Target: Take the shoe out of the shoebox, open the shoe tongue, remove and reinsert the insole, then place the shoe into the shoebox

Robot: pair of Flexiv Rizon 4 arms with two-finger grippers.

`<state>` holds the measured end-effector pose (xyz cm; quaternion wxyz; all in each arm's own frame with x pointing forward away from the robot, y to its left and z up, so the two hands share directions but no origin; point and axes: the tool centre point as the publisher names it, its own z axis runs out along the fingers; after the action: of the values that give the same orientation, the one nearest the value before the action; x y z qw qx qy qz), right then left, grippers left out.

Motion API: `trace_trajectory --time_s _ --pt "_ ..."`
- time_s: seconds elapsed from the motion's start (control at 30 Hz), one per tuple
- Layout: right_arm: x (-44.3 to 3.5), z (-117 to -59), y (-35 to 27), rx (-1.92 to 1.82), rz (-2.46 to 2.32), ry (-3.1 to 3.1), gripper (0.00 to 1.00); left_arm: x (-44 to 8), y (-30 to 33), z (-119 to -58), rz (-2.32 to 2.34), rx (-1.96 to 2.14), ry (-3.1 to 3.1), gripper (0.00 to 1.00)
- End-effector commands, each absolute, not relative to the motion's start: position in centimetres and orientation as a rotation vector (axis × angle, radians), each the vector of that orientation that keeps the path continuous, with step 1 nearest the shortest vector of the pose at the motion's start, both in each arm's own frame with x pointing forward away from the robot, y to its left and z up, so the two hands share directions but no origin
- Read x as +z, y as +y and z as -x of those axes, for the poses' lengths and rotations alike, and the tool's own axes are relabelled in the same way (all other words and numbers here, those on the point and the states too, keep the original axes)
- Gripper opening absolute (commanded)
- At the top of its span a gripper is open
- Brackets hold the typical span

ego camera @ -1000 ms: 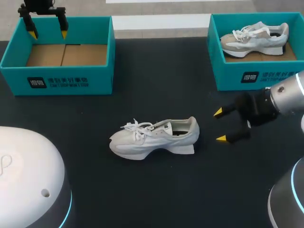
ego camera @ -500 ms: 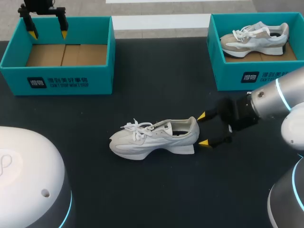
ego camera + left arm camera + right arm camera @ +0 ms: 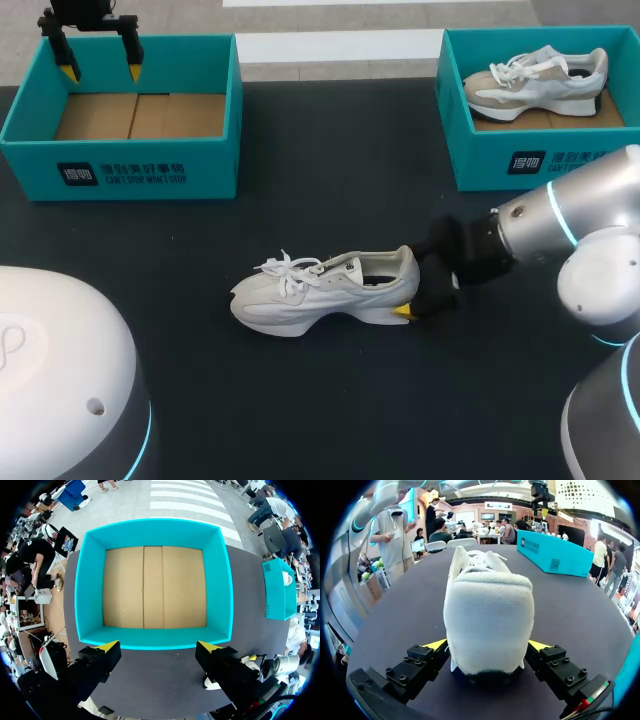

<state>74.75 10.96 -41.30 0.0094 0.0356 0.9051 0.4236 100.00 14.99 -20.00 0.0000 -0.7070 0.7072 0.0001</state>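
Right gripper [image 3: 487, 647] has moved in from the right to the shoe [image 3: 320, 290], fingers apart, straddling the heel. Shoe sits sole-down mid-table [image 3: 330, 180]. Left gripper [image 3: 159, 647] hangs above the empty shoebox [image 3: 222, 580] rim, fingers spread.

The left gripper [image 3: 100, 72] hangs at eleven o'clock, fingers spread and pointing down, while the right arm [image 3: 560, 225] enters from three o'clock, its right gripper [image 3: 410, 285] slanting down, fingers wide apart, aimed toward nine o'clock.
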Motion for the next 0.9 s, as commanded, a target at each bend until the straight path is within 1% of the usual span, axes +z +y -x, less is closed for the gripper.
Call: trace_trajectory --time_s 0.03,0.17,0.2,0.23,0.27,0.9 --pt "-42.3 -75.2 12.4 1.339 -0.124 2.820 1.00 -20.0 15.0 -100.0 2.221 0.000 2.222 1.00" --pt "-42.7 -75.2 13.4 1.379 -0.099 2.825 1.00 -20.0 15.0 -100.0 2.221 0.000 2.222 1.00" --pt "-42.8 -75.2 13.6 1.380 -0.111 2.823 0.49 -20.0 15.0 -100.0 2.221 0.000 2.222 1.00" --pt "-43.0 -75.2 13.7 1.392 -0.104 2.826 0.35 -20.0 15.0 -100.0 2.221 0.000 2.222 1.00" --pt "-43.2 -75.1 13.8 1.393 -0.100 2.830 0.00 -20.0 15.0 -100.0 2.221 0.000 2.222 1.00" --pt "-43.5 -75.0 13.9 1.413 -0.105 2.821 0.00 -20.0 15.0 -100.0 2.221 0.000 2.222 1.00"
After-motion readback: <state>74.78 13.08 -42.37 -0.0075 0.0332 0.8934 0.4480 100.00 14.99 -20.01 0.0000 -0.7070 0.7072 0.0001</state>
